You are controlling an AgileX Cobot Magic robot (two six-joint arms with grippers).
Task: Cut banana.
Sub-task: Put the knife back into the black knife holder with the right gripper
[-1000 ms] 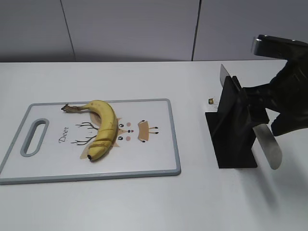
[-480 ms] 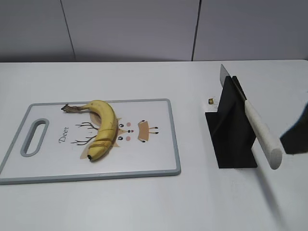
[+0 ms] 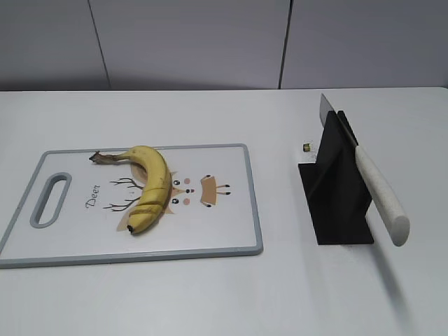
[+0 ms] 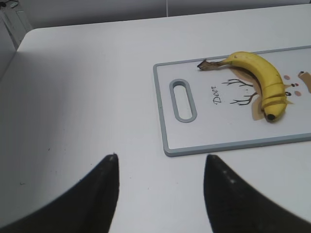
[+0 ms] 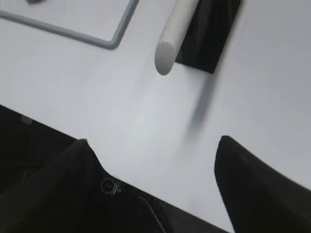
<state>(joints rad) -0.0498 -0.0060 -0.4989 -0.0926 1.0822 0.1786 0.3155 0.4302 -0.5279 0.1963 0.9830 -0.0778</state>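
The yellow banana (image 3: 151, 185) lies on the white cutting board (image 3: 210, 231), with cut lines across its lower half; its dark stem points left. It also shows in the left wrist view (image 4: 262, 80) on the board (image 4: 194, 136). A knife with a white handle (image 3: 381, 196) rests in a black stand (image 3: 339, 192); the handle end shows in the right wrist view (image 5: 170, 41). My left gripper (image 4: 160, 158) is open and empty over bare table left of the board. My right gripper (image 5: 153, 141) is open and empty, near the table's front edge, well back from the knife. Neither gripper shows in the exterior view.
A small dark object (image 3: 306, 146) lies on the table behind the stand (image 5: 209, 29). The board has a grey rim and a handle slot (image 3: 49, 199) at its left end. The table's dark front edge (image 5: 29, 141) shows in the right wrist view.
My right gripper has let go of the knife handle and drawn back out of the exterior view to the right. The knife stays in the stand. The banana has not moved.
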